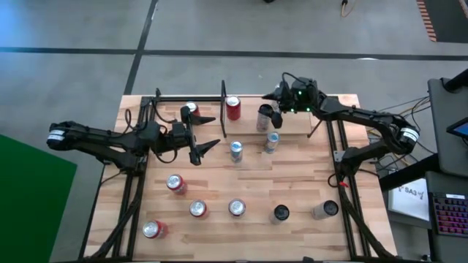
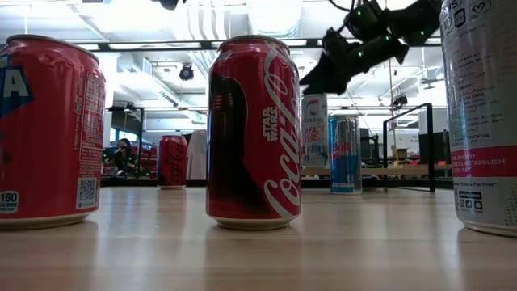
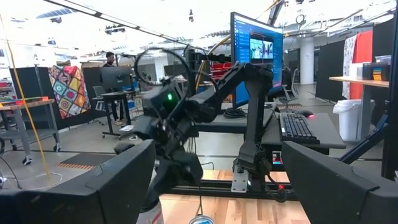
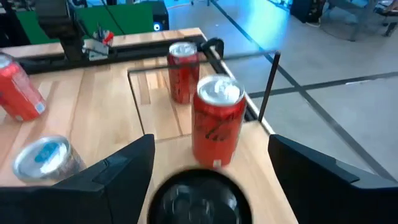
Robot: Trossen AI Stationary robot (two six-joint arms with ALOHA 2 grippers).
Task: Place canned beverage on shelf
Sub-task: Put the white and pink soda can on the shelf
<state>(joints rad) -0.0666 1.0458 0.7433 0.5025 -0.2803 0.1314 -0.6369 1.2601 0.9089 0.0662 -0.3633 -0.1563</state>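
The shelf (image 1: pixel 168 120), a light-wood board in a black frame, stands at the table's far side with a red can (image 1: pixel 190 111) on it. A second red can (image 1: pixel 232 108) stands by its left-hand post. To the right of that is a pale can with a dark top (image 1: pixel 262 120), also seen in the right wrist view (image 4: pixel 199 196) and the low view (image 2: pixel 315 129). My right gripper (image 1: pixel 273 109) (image 4: pixel 210 146) hovers open just above this can, one finger on each side, touching nothing. My left gripper (image 1: pixel 205 143) (image 3: pixel 217 186) waits open in front of the shelf.
Two blue-and-silver cans (image 1: pixel 272 141) (image 1: pixel 236 151) stand mid-table. Several more cans line the near half, among them a red one (image 1: pixel 175 183), a black one (image 1: pixel 281 213) and a silver one (image 1: pixel 325 210). The arms' black stands (image 1: pixel 340 157) flank both table sides.
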